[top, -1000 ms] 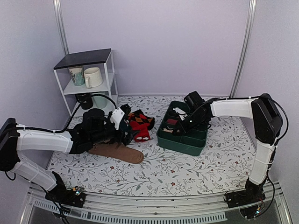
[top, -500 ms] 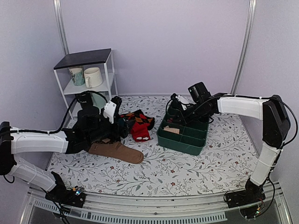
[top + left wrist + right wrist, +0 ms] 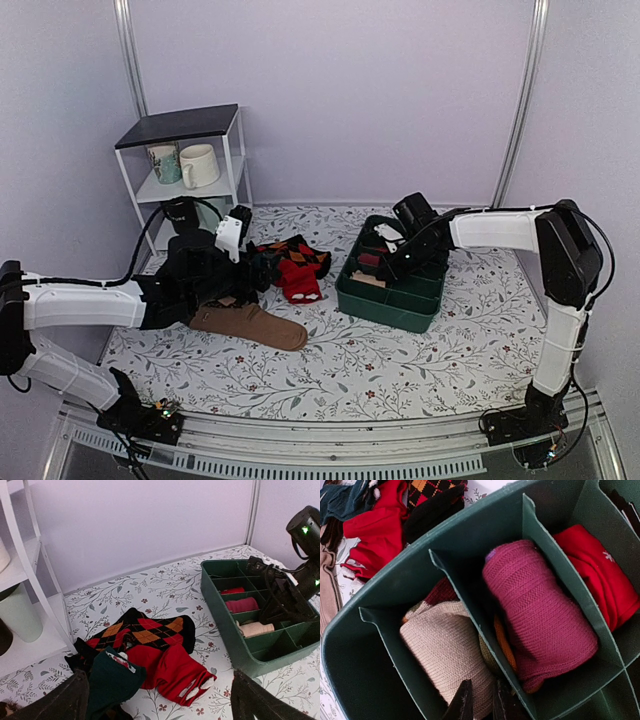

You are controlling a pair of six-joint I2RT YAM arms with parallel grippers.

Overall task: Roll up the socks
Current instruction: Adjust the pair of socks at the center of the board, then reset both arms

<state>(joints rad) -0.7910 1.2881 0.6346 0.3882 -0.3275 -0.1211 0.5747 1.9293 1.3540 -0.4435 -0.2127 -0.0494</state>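
Note:
The socks (image 3: 447, 652) lie as a beige knit roll with a maroon end in the second-nearest left compartment of the green bin (image 3: 380, 595). The roll also shows in the left wrist view (image 3: 255, 628) and dimly from above (image 3: 366, 281). My right gripper (image 3: 479, 700) reaches down into that compartment (image 3: 388, 262). Its fingers are nearly together, tips on the roll next to the divider. My left gripper (image 3: 155, 705) hovers wide open over the sock pile left of the bin (image 3: 258, 268), with nothing between its fingers.
Red-and-black argyle socks (image 3: 145, 630), a red sock (image 3: 175, 672) and a dark green sock (image 3: 112, 680) lie beside the bin. A brown sock (image 3: 250, 325) lies nearer. Magenta (image 3: 540, 610) and red (image 3: 597, 575) rolls fill other compartments. A white shelf (image 3: 190, 165) holds mugs.
The right gripper rose toward the back of the bin half a second ago and has come down onto the beige roll again. The left arm drew back a little to the left.

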